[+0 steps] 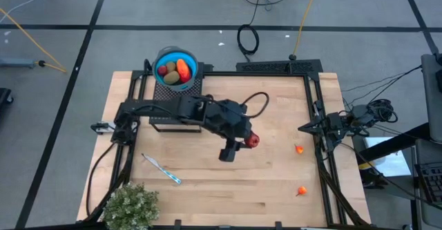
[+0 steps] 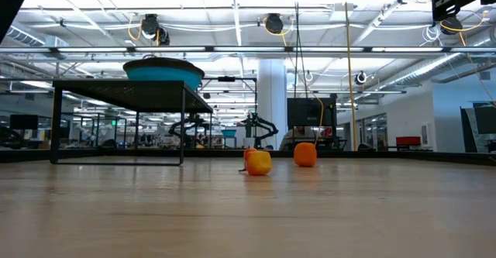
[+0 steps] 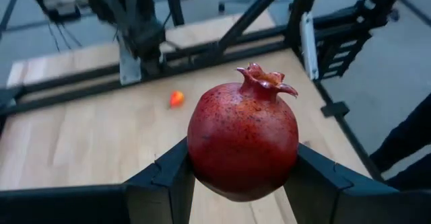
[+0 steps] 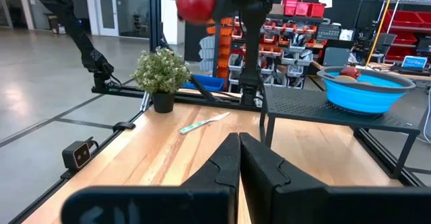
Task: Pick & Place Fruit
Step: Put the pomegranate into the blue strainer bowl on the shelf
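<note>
My left gripper (image 1: 248,141) hovers over the middle of the table, shut on a dark red toy pomegranate (image 3: 242,143) with a small crown (image 3: 264,78). The right wrist view shows that fruit (image 4: 196,1) high above the wood. Two small orange fruits (image 1: 298,148) (image 1: 301,190) lie on the table near the right side; the low view shows others. A blue bowl (image 1: 176,68) holding several fruits sits on a black raised stand at the far left. My right gripper (image 4: 239,153) is shut and parked at the right edge. My left gripper pinches the pomegranate by the two sides of its round body (image 3: 202,153), one finger (image 3: 168,180) on each side. The fingers slant toward the table's right side. The fruit is lifted clear of the table, its crown pointing away from the wrist.
A thin blue-and-white stick (image 1: 162,169) lies on the near left of the table, and a bushy green plant (image 1: 131,206) stands at the near left corner. A black frame (image 1: 314,99) runs along the table's edges. Bare wood (image 1: 276,112) lies between the stand and the right arm.
</note>
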`<state>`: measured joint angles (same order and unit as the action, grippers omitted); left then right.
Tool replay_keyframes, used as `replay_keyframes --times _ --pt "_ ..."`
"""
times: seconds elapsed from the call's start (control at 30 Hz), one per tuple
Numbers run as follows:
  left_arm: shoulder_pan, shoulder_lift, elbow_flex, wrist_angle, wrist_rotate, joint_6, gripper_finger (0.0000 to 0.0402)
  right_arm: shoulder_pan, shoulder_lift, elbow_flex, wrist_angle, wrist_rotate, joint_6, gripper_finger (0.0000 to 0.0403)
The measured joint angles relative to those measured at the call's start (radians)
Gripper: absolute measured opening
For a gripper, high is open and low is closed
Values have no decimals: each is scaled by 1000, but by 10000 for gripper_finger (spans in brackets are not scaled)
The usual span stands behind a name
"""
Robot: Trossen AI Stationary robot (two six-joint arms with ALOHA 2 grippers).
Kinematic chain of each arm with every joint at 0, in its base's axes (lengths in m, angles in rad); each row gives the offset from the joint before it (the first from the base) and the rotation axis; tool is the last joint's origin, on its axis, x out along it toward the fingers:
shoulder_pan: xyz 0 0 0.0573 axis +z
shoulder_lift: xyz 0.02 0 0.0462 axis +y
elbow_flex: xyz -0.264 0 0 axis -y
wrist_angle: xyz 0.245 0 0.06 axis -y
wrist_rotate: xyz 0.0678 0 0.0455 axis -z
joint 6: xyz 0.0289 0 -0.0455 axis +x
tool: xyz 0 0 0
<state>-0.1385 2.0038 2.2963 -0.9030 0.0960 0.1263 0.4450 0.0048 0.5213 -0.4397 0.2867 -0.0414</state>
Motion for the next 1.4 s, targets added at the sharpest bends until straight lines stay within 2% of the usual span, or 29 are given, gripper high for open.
replay_keyframes --times 0.07,0.33,0.53,0.93,1.2,1.27,1.4 --pt "4 -18 0 28 33 19 184 0 0 0 1 0 0 4" --pt "30 -59 0 187 270 56 184 0 0 0 0 0 0 4" --pt "35 -62 0 309 535 59 184 0 0 0 1 0 0 4" --pt "4 -62 0 597 906 -5 184 0 0 0 1 0 0 4" --pt "-17 -62 0 666 938 -22 184 0 0 0 1 0 0 4" --pt "-18 -62 0 673 905 -34 184 0 0 0 1 0 -1 4" --pt "-21 -61 -1 740 765 -107 184 0 0 0 1 0 0 4"
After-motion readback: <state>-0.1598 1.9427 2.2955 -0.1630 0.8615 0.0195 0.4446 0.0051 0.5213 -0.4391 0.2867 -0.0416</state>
